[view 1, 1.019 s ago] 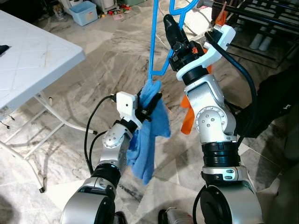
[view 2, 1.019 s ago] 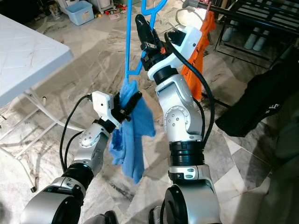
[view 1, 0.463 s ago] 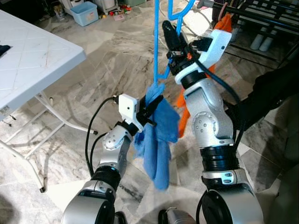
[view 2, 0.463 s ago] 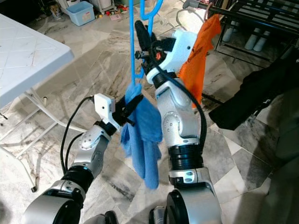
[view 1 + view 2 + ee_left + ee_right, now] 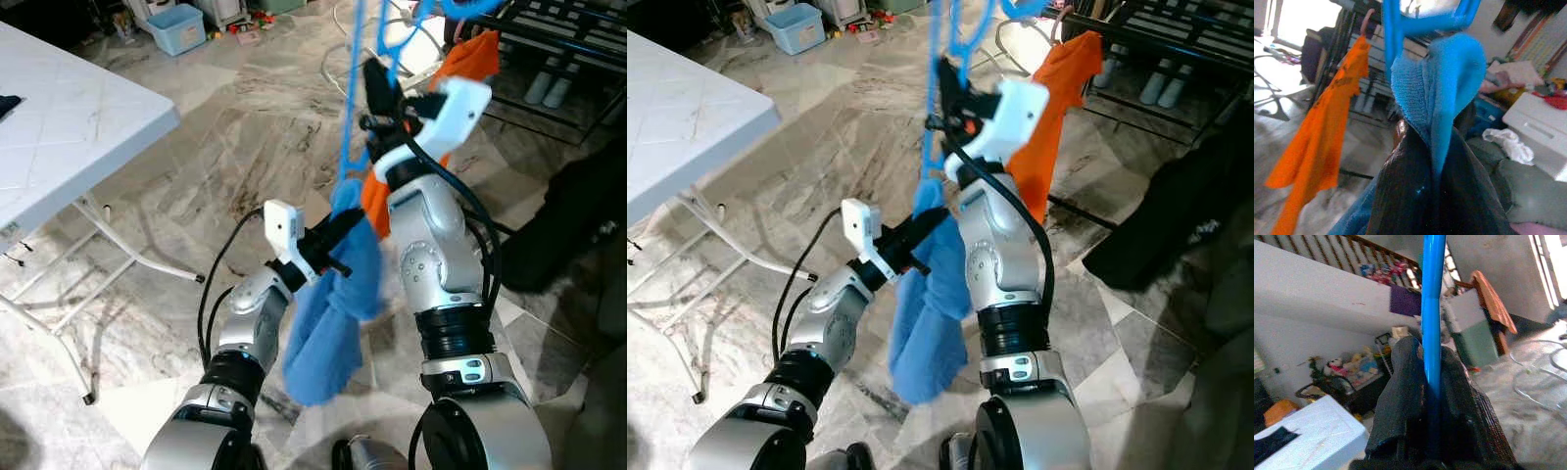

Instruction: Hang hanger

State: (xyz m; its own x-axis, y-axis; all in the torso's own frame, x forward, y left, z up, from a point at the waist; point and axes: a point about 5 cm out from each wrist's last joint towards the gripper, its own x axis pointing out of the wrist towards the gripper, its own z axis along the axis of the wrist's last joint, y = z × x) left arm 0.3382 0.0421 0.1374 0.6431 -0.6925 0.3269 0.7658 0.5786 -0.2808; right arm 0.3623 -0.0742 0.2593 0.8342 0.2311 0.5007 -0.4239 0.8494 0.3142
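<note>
A blue plastic hanger [image 5: 355, 117] stands upright in front of me, its top running out of the head views. My right gripper [image 5: 377, 86] is shut on the hanger's bar [image 5: 1432, 308], raised high at the centre. A blue cloth [image 5: 333, 294] is draped over the hanger's lower corner and hangs down. My left gripper [image 5: 338, 233] is shut on the cloth's top fold [image 5: 1444, 93], just below the right one. Behind them stands a dark drying rack [image 5: 558, 24] at the back right.
An orange garment [image 5: 460, 69] hangs on the rack beside my right wrist. A white folding table [image 5: 59, 127] stands at the left. A dark garment [image 5: 578, 225] lies at the right. A blue bin [image 5: 176, 26] sits far back on the marble floor.
My right arm has carried the hanger to the right, toward the rack. The cloth has swung and now hangs lower beneath my left gripper.
</note>
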